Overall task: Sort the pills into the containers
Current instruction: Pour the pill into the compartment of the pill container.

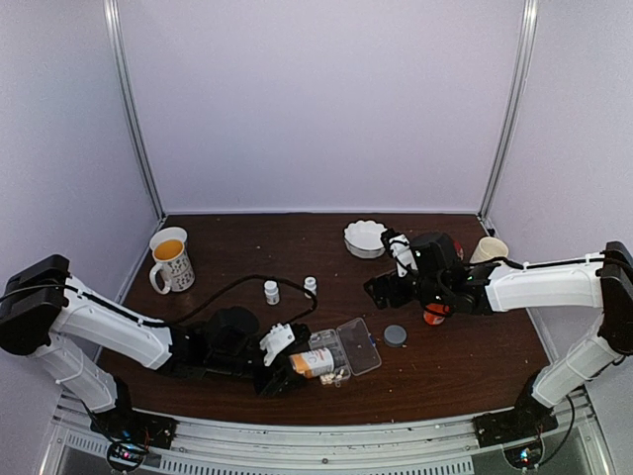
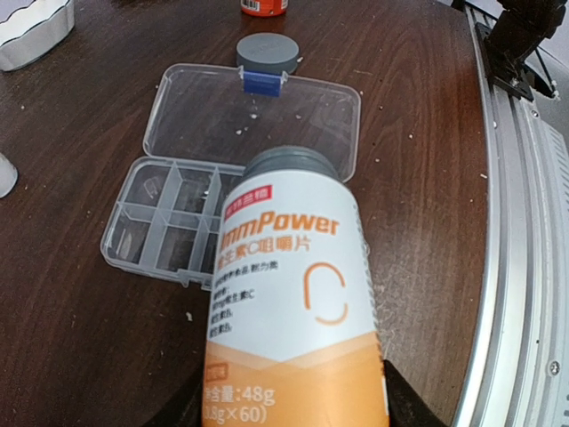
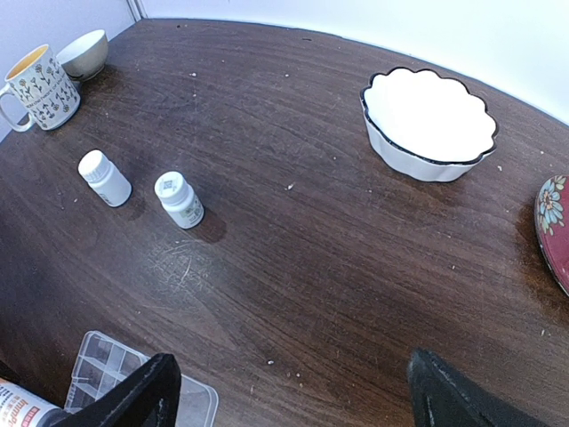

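My left gripper (image 1: 287, 362) is shut on the white and orange bottle (image 2: 293, 294) and holds it tilted, its open grey-rimmed mouth over the clear organiser box (image 2: 164, 222). In the left wrist view the gripper (image 2: 298, 411) shows only as dark fingers at the bottle's base. The box (image 1: 341, 358) lies open, its lid (image 2: 258, 124) flat on the table. The cells I can see look empty; the bottle hides the others. A small pale cluster of pills (image 1: 329, 377) shows at the box's near edge. My right gripper (image 1: 382, 288) is open and empty above bare table (image 3: 293, 391).
A grey cap (image 1: 396, 334) lies beside the lid. Two tiny white bottles (image 3: 104, 177) (image 3: 180, 199) stand behind the box. A white scalloped bowl (image 3: 429, 120), a mug (image 1: 170, 259), a small beige bowl (image 1: 488, 249) and a red dish (image 3: 556, 231) stand further off.
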`<state>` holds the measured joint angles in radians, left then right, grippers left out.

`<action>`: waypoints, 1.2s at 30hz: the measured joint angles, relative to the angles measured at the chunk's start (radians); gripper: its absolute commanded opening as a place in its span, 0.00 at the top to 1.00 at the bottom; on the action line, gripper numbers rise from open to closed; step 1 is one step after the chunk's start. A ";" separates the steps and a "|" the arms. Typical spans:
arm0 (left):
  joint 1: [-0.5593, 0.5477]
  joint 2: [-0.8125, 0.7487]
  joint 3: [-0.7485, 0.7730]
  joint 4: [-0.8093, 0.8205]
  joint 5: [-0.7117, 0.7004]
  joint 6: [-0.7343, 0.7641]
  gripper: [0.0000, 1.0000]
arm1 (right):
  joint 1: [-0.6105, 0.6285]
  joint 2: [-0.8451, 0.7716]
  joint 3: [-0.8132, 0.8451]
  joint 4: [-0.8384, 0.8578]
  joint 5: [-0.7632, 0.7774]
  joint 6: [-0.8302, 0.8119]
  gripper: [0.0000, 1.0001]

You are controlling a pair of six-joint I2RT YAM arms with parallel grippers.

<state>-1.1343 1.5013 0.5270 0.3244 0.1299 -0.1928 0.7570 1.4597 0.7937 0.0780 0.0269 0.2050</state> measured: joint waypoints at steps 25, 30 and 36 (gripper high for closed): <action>-0.002 -0.083 0.072 -0.128 -0.024 0.011 1.00 | 0.000 0.000 0.000 -0.007 0.000 -0.001 0.08; -0.002 -0.074 0.074 -0.163 -0.041 0.014 1.00 | 0.000 0.000 0.000 -0.007 0.000 -0.001 0.08; -0.002 -0.047 0.087 -0.188 -0.042 0.016 1.00 | 0.000 0.000 0.000 -0.007 0.000 -0.001 0.08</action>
<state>-1.1362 1.4540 0.6140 0.1368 0.0879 -0.1768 0.7570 1.4601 0.7940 0.0708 0.0273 0.2043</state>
